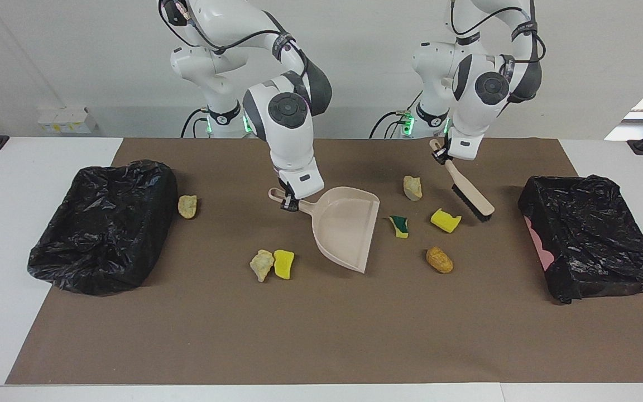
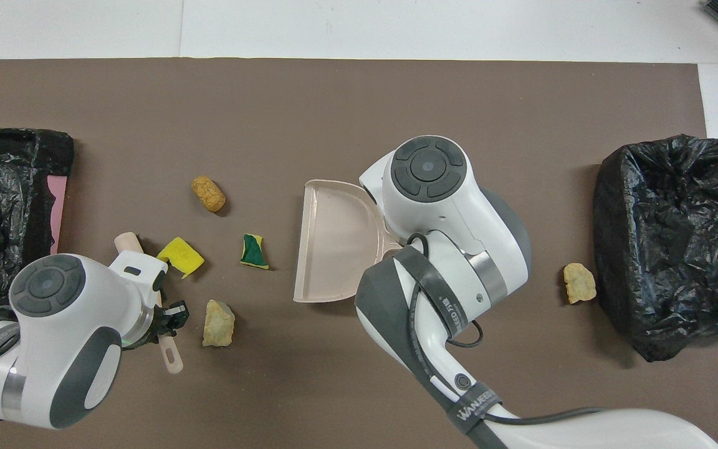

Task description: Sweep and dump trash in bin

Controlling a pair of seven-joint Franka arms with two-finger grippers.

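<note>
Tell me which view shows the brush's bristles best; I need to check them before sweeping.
The facing view: the brush hangs tilted from the left end effector, its dark bristles clear. In the overhead view the left arm hides all but the brush's handle ends.

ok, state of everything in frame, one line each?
left tool: shut on the brush handle
brush: held slanted, bristles down by the yellow sponge
right tool: shut on the dustpan handle
dustpan: empty, mouth toward the green sponge
trash: seven bits loose on the mat, none swept
bins: both lined in black, no trash visible inside
</note>
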